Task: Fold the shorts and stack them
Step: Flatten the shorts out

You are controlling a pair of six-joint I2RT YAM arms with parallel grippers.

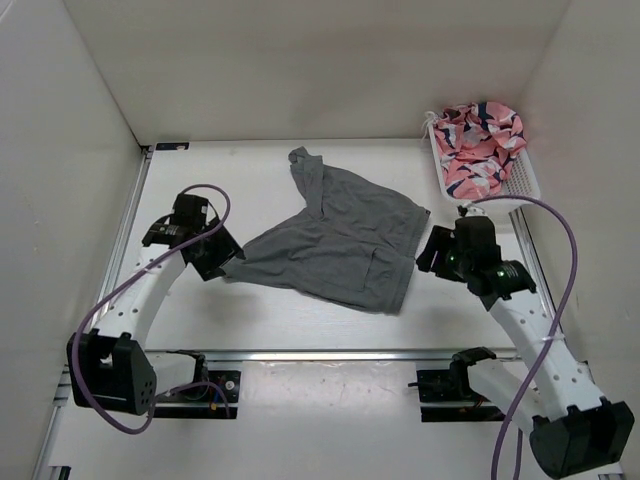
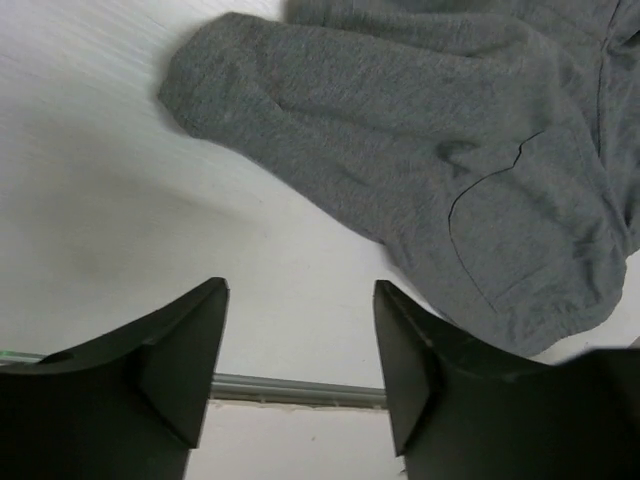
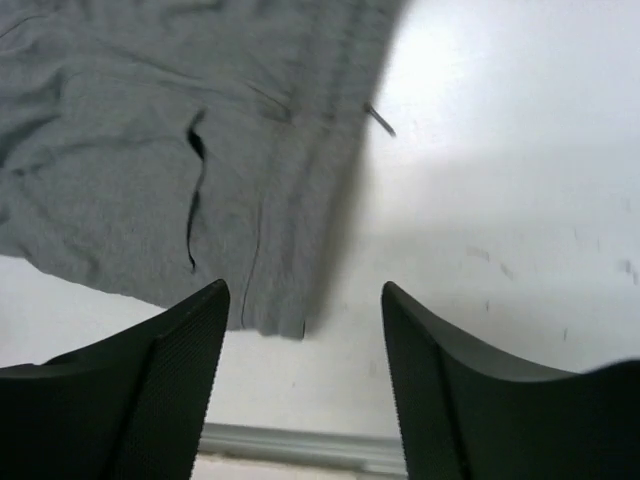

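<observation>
The dark grey shorts (image 1: 340,235) lie spread and rumpled on the white table, one leg reaching back. My left gripper (image 1: 222,265) is open and empty at the shorts' left corner; the left wrist view shows the fabric (image 2: 420,150) just beyond the jaws, which stand over bare table (image 2: 300,300). My right gripper (image 1: 428,250) is open and empty at the shorts' right edge; the right wrist view shows the fabric's edge (image 3: 180,170) ahead and left of the jaws (image 3: 305,300).
A white basket (image 1: 520,180) at the back right holds a pink, white and navy patterned garment (image 1: 482,140). White walls enclose the table on three sides. A metal rail (image 1: 330,354) runs along the near edge.
</observation>
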